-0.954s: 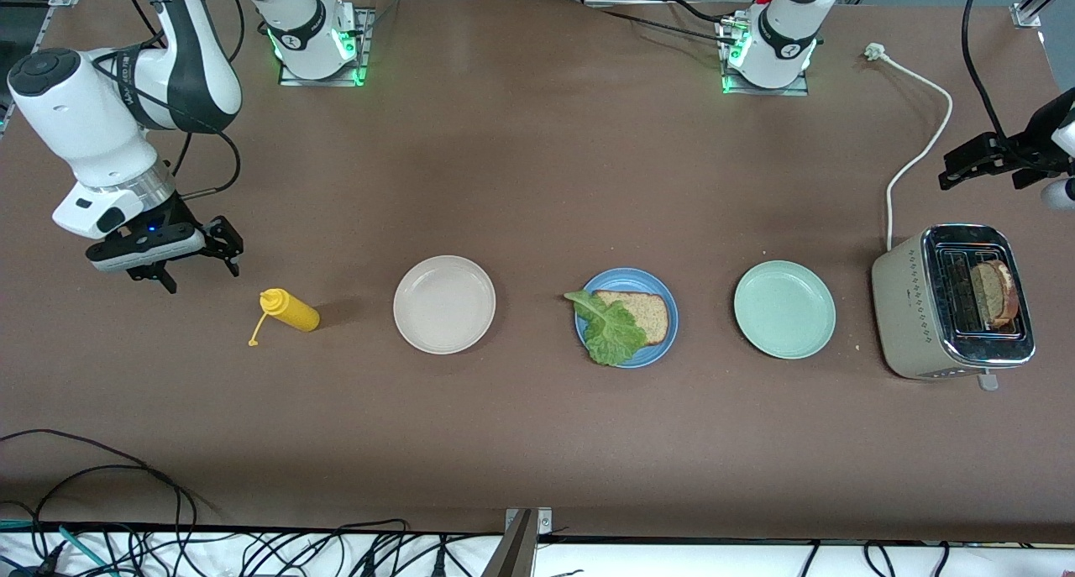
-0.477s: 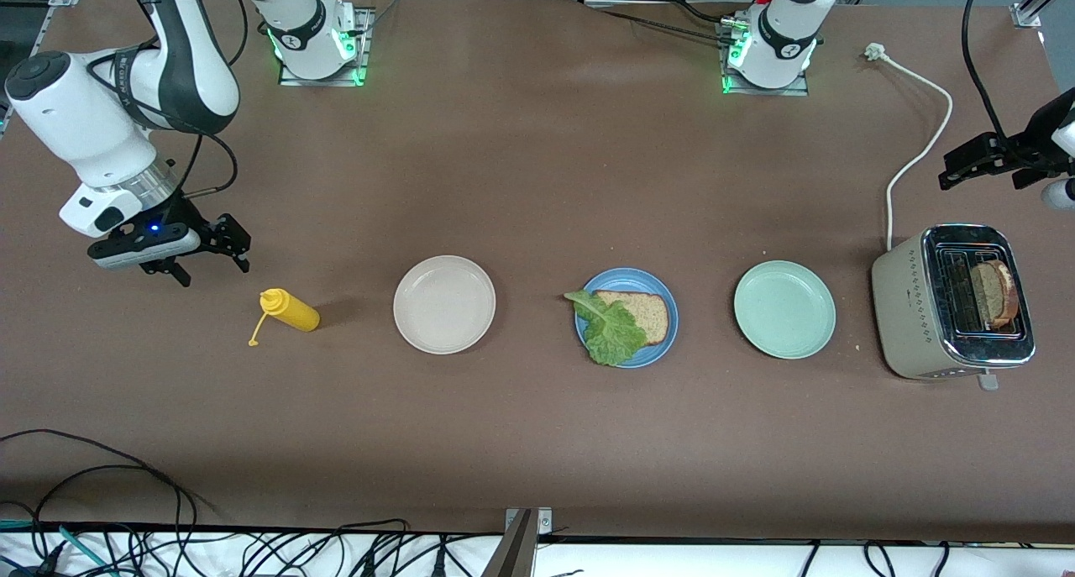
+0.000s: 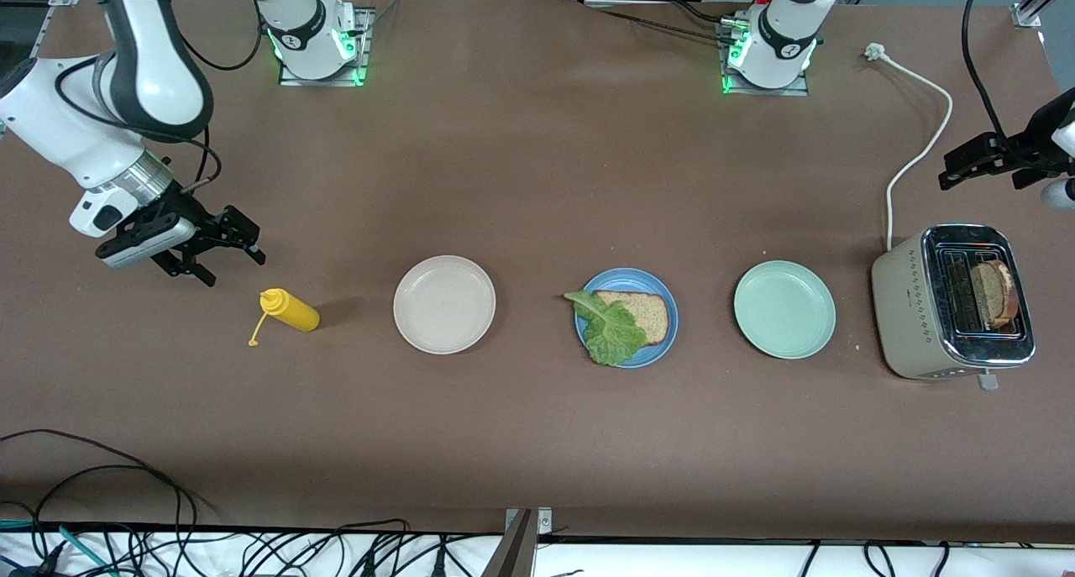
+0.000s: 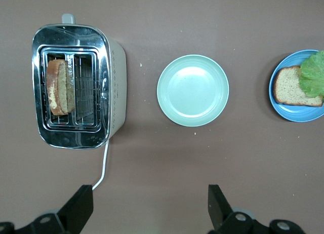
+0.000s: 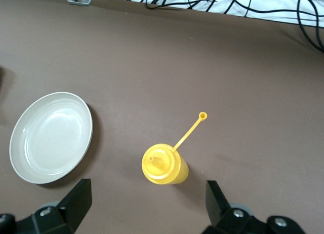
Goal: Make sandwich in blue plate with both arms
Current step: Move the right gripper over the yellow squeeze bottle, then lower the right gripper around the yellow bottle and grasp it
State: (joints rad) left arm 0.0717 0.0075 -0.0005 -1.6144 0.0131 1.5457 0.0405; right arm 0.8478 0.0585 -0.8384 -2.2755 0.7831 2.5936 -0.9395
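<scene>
Landmark: the blue plate (image 3: 626, 317) sits mid-surface, in the row between the off-white plate (image 3: 444, 304) and the mint-green plate (image 3: 784, 309); every place below is given relative to it.

Sandwich: half built. One bread slice (image 3: 638, 315) lies on the blue plate with a lettuce leaf (image 3: 610, 328) draped over the end toward the right arm's side and hanging past the rim. No top slice yet.

Second slice: stands in a slot of the toaster (image 3: 953, 301), which is past the mint-green plate toward the left arm's end of the row.

Change, right gripper (image 3: 225, 245): over the last second it has swung its wrist and drifted a little lower and toward the mustard bottle (image 3: 288, 309), which stands past the off-white plate at the right arm's end. Jaws spread wide, nothing between them.

Change, left gripper (image 3: 966, 164): none; the arm waits above the surface near the toaster, with the toaster and mint-green plate below its wrist camera. Jaws wide apart and empty.

Plates and food: unmoved over the same second.

Meaning for the task: judging by the right gripper's heading, sauce looks like the step in hand, with the bottle's loose cap tether (image 5: 188, 129) a possible snag. The toasted slice remains for the left arm to fetch and lay on the lettuce.
</scene>
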